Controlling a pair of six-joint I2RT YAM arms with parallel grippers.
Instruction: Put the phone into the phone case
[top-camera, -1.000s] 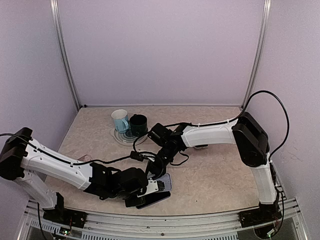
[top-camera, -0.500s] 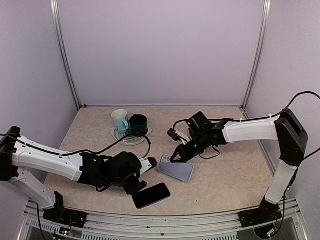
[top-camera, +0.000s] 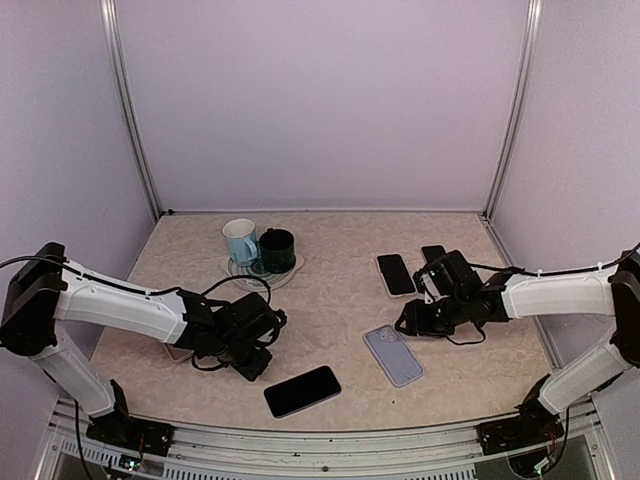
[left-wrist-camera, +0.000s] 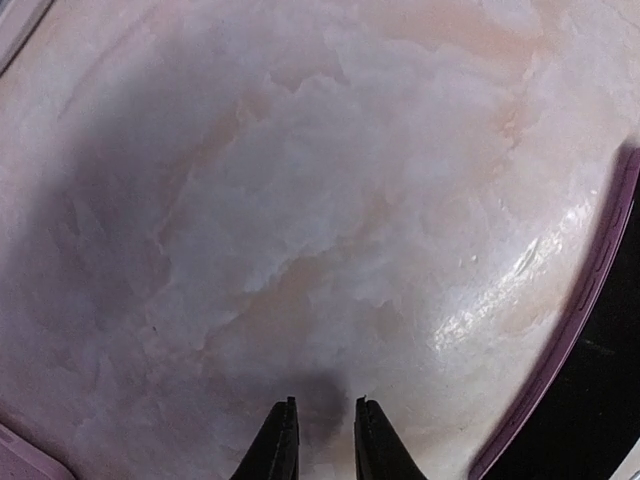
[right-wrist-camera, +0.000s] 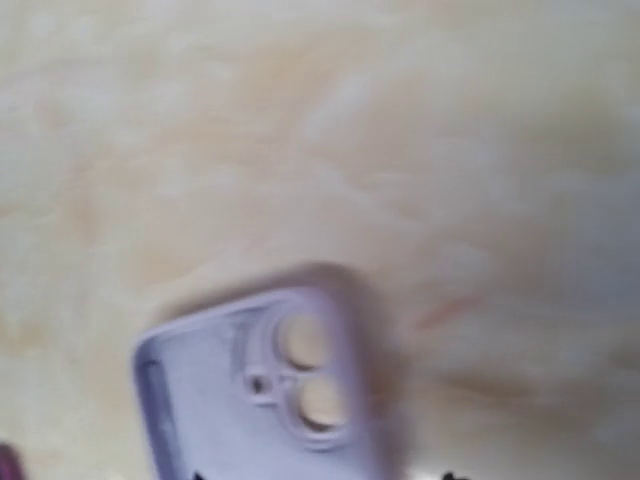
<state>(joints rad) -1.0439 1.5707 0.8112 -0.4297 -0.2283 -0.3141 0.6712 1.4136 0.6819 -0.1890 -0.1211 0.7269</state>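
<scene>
On my left wrist feed the left gripper has its two dark fingertips only narrowly parted, with nothing between them, so it is released and holding nothing; it points down at bare marbled table. From the overhead camera that gripper sits low over the near-left part of the table, and the black phone lies flat, screen dark, at about 4 o'clock from it, close by but not touched. At 12 o'clock from the same gripper, farther back, a light blue mug and a dark green mug stand upright, touching each other, on a round coaster. The right gripper is low over the table on the right side; my right wrist feed is badly blurred and its fingers barely show, but they are parted about halfway. The lilac phone case lies flat on the table at about 7 o'clock from it, hollow side up with the camera cut-outs showing, and as far as I can judge it is lying loose rather than gripped. The black phone is at 8 o'clock from the case, apart from it and not inside it. Two more dark phones lie flat behind the right gripper, one at 11 o'clock and a smaller-looking one at 1 o'clock.
</scene>
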